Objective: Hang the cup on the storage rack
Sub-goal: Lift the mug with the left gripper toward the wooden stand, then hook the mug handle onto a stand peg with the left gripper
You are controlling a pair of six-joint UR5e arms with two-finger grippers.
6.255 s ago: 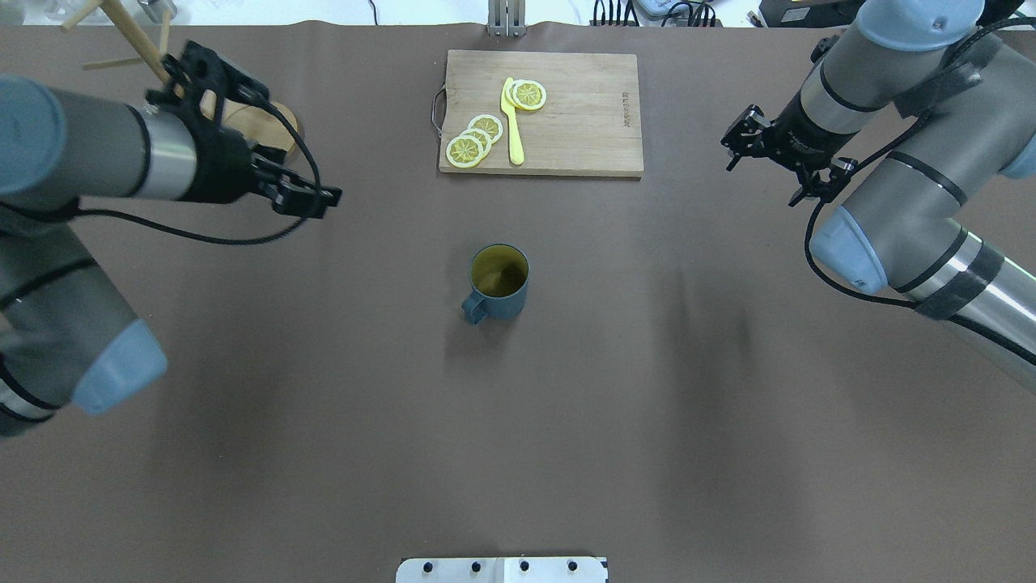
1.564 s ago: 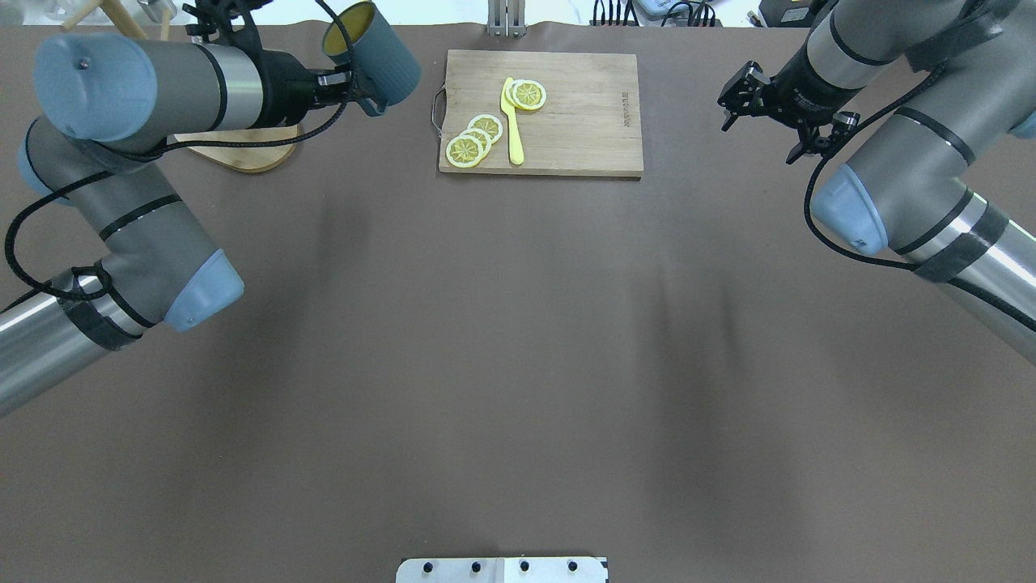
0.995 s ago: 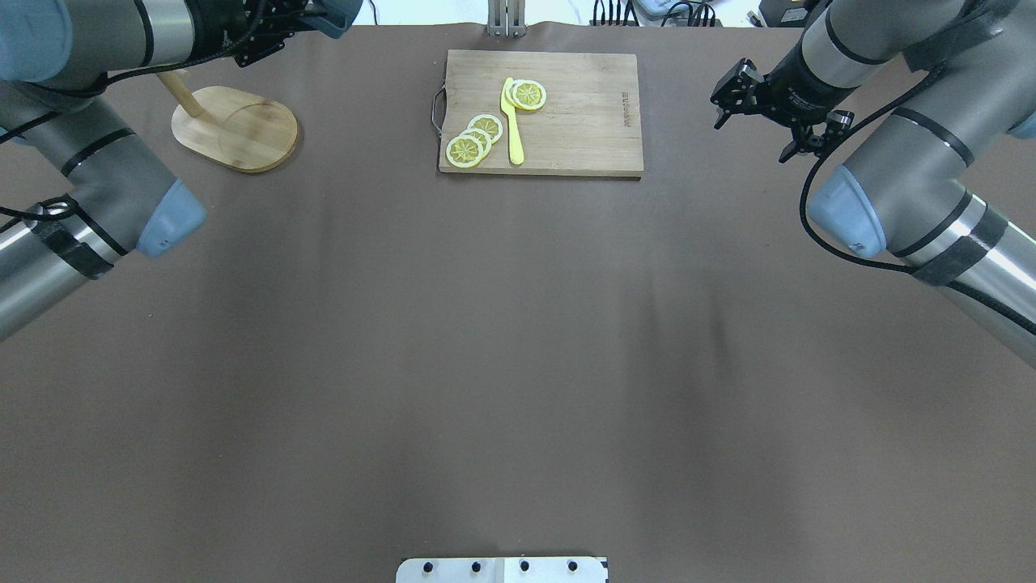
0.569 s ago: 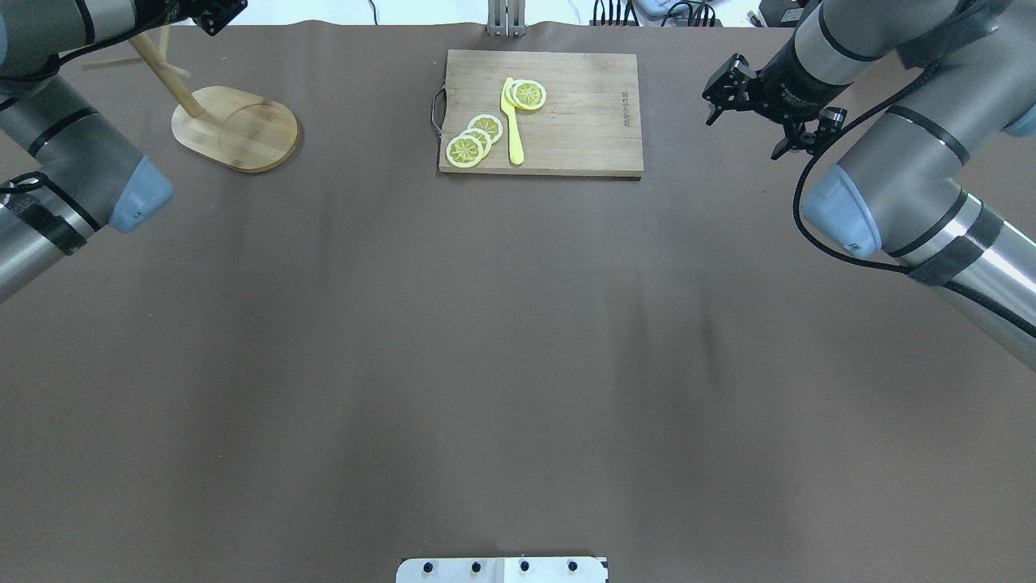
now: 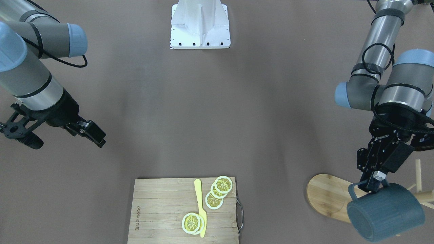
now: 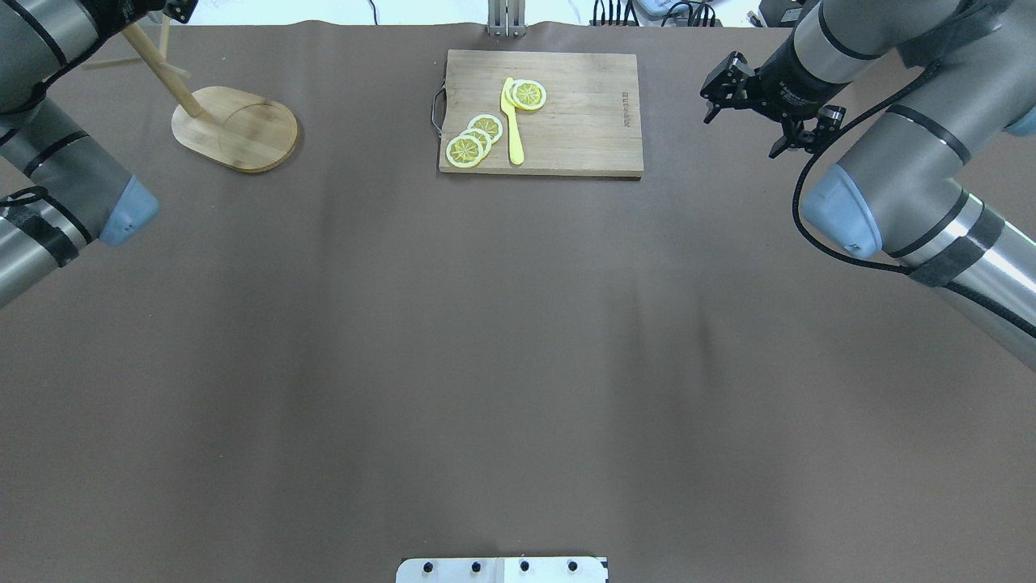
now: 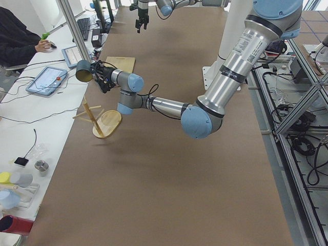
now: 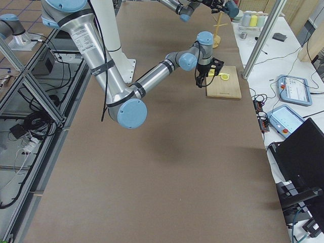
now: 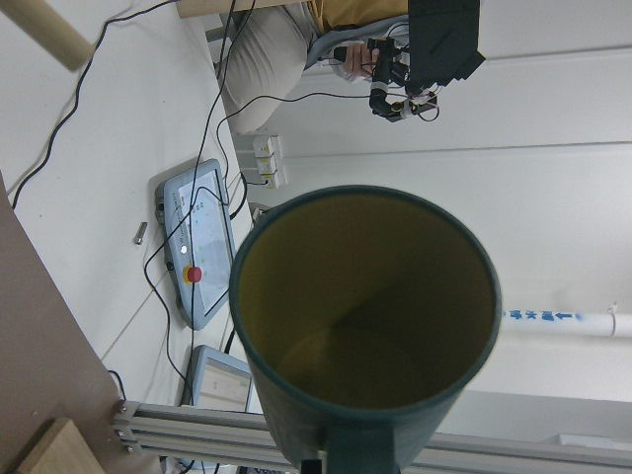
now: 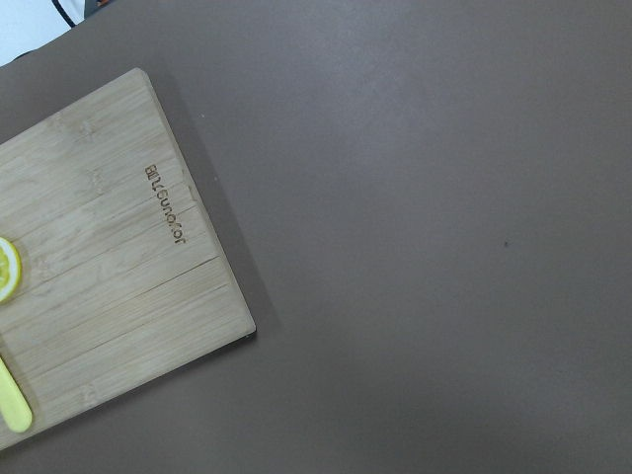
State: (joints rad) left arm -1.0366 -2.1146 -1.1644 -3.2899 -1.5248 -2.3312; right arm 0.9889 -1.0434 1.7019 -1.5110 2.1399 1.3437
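Carrying is the step in hand: the cup (image 5: 386, 211) is held above the table (image 5: 203, 101) by the left end effector (image 5: 373, 184), which is clamped, apparently, at the handle. The cup is tipped on its side, near the pegs of the storage rack (image 5: 325, 195). The right end effector (image 5: 67, 142) is spread wide and idle. Next, the handle loop should be aligned with a peg tip and slid on.

Cup (image 5: 386, 211): dark teal-blue outside, yellow-olive inside. Storage rack (image 5: 325, 196): light wood. Cutting board (image 5: 159, 206): pale slatted wood. Lemon slices (image 5: 223, 184): yellow, white-rimmed. Knife (image 5: 200, 203): yellow. Table cover (image 5: 217, 118): brown.
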